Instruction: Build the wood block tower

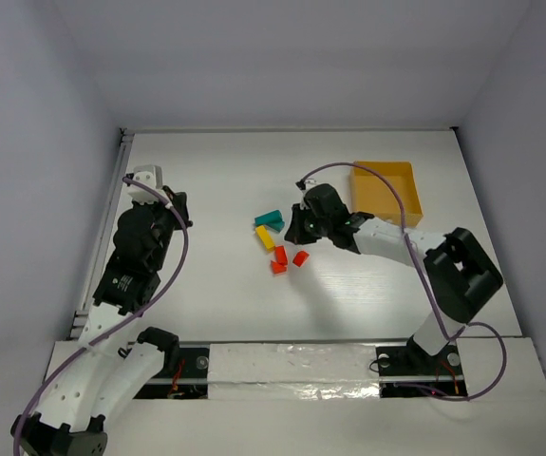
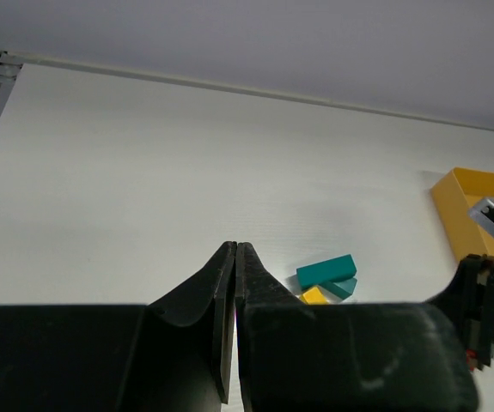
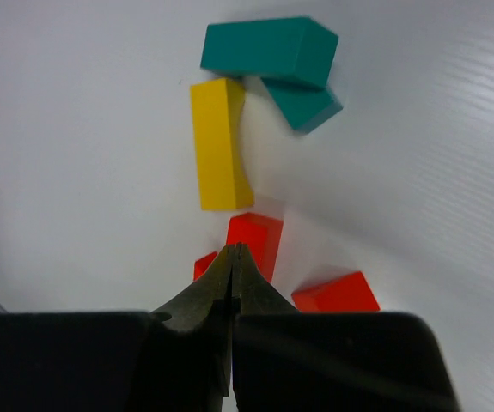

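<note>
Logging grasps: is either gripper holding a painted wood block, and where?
Nothing held: left gripper and right gripper both have jaws shut together, empty.

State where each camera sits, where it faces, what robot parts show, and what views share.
Top external: above and behind the bases, looking down on the table; left arm and right arm show.
Left wrist: on the left arm, looking across toward the tray; shut left hand shows.
Right wrist: on the right arm, looking down at red blocks; shut right hand shows.
Shared: teal bar, yellow bar, in all three.
</note>
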Robot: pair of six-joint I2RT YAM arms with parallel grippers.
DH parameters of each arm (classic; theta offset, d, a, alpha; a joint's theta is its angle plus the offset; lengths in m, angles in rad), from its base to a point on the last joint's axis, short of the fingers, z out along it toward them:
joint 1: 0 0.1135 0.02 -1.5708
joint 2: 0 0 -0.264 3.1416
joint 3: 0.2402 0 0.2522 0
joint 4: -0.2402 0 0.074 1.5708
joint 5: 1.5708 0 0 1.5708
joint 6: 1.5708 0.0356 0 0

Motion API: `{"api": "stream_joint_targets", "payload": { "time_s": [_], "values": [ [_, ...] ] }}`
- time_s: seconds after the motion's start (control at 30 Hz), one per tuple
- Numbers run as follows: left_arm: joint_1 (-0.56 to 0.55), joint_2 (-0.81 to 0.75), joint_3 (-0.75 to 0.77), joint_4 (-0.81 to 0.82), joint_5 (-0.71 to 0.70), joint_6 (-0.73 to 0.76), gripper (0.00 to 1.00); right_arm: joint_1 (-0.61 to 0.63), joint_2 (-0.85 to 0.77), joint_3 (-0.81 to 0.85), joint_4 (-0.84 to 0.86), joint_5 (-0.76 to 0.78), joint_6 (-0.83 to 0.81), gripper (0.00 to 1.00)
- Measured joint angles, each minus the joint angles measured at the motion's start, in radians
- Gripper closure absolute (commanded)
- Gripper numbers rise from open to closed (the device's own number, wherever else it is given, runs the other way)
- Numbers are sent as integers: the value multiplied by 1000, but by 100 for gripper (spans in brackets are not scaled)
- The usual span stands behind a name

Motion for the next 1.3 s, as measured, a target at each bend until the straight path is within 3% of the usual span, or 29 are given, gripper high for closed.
{"api": "stream_joint_targets", "payload": {
  "time_s": [0.5, 0.83, 1.0, 1.13, 1.2, 1.23, 1.27, 1.3],
  "values": [
    [1, -16, 0, 1, 53, 0, 100, 0, 332, 328, -35, 122, -15, 100],
    [1, -23, 0, 2, 61, 0, 100, 0, 438, 489, -75, 179, -37, 100],
    [1, -21, 0, 1, 60, 0, 100, 0, 446, 507, -72, 193, -50, 100],
    [1, -15, 0, 2, 61, 0, 100, 0, 388, 423, -60, 149, -67, 100],
    [1, -10, 0, 2, 62, 0, 100, 0, 336, 366, -67, 129, -72, 92],
    [1, -7, 0, 1, 63, -1, 100, 0, 310, 340, -66, 125, -75, 83],
    [1, -6, 0, 1, 65, -1, 100, 0, 283, 316, -69, 127, -76, 64],
    [2, -5, 0, 2, 67, 0, 100, 0, 261, 300, -74, 136, -75, 56]
  ]
}}
